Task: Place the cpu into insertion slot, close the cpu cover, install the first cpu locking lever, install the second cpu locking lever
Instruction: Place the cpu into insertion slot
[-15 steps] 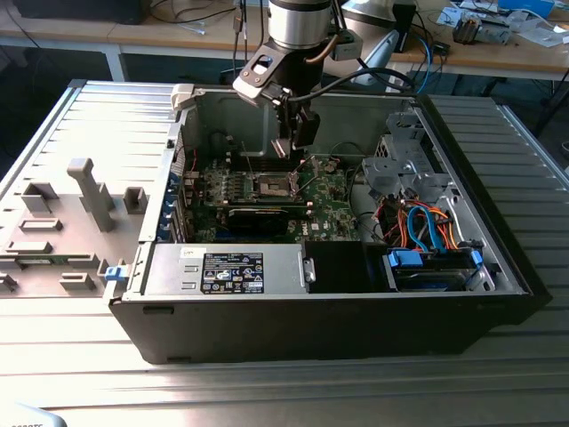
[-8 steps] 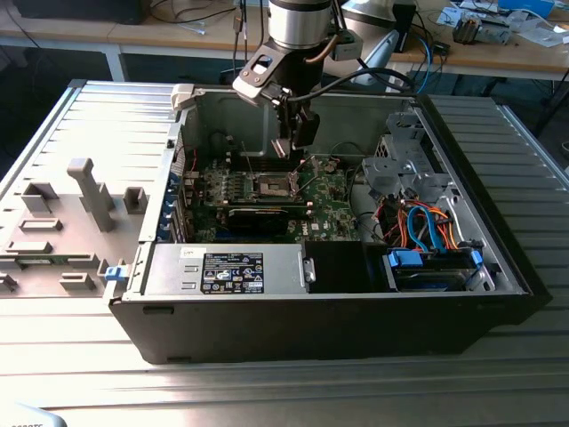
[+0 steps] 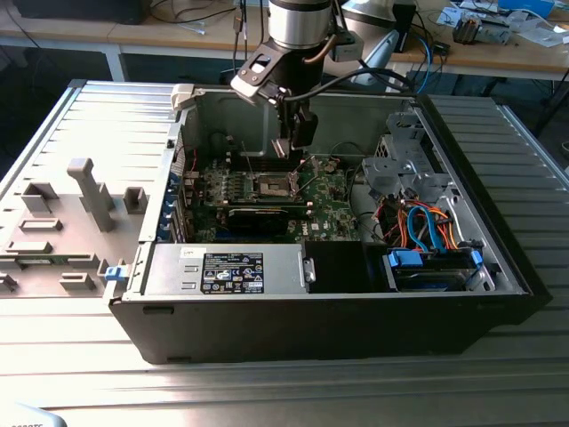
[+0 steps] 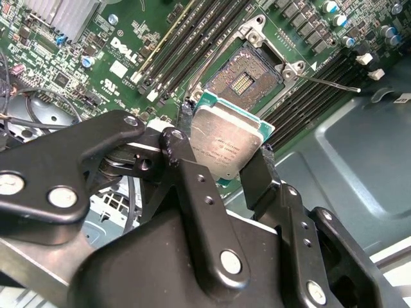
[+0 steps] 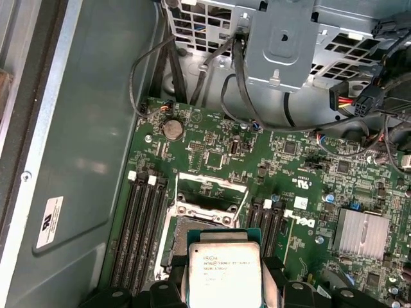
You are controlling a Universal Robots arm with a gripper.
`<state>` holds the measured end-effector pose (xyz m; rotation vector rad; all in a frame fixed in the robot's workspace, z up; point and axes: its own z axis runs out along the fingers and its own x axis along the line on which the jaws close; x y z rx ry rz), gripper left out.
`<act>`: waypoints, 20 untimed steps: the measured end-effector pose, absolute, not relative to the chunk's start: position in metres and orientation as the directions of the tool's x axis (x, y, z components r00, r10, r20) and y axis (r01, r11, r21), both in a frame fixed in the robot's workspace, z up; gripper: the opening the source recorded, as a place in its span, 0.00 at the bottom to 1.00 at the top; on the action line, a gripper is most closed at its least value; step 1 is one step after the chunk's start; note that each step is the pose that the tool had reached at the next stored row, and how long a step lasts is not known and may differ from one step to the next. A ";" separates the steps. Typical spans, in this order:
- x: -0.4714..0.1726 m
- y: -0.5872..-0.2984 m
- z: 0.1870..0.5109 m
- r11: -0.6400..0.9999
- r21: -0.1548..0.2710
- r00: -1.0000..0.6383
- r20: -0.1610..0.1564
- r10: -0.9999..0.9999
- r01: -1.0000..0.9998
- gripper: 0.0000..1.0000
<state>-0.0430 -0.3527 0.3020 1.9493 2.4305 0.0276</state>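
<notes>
My gripper is shut on the cpu, a flat square chip with a dull silver top and green edges, its fingers pinching two opposite sides. The chip hangs above the motherboard, next to the bare insertion slot and not in it. In the first wrist view the cpu overlaps the socket's near edge, and the cpu cover stands raised beyond it. A thin locking lever sticks out free beside the socket. In the exterior view the gripper hovers just over the socket inside the open computer case.
A power supply box lies along the case's front. On the exterior view's right are a metal drive cage, orange and blue cables and a blue drive bay. Memory slots flank the socket. A heat sink sits nearby.
</notes>
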 end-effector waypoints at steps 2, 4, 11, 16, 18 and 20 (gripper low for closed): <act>-0.043 -0.353 0.302 0.212 0.030 -0.212 -0.009 0.977 0.977 0.55; -0.043 -0.353 0.302 0.209 0.030 -0.209 -0.009 0.978 0.977 0.55; -0.043 -0.353 0.302 0.197 0.030 -0.197 -0.009 0.980 0.980 0.55; -0.043 -0.353 0.302 0.189 0.030 -0.189 -0.009 0.982 0.982 0.55; -0.043 -0.353 0.302 0.187 0.030 -0.187 -0.009 0.982 0.982 0.55; -0.043 -0.353 0.302 0.185 0.030 -0.185 -0.009 0.983 0.982 0.55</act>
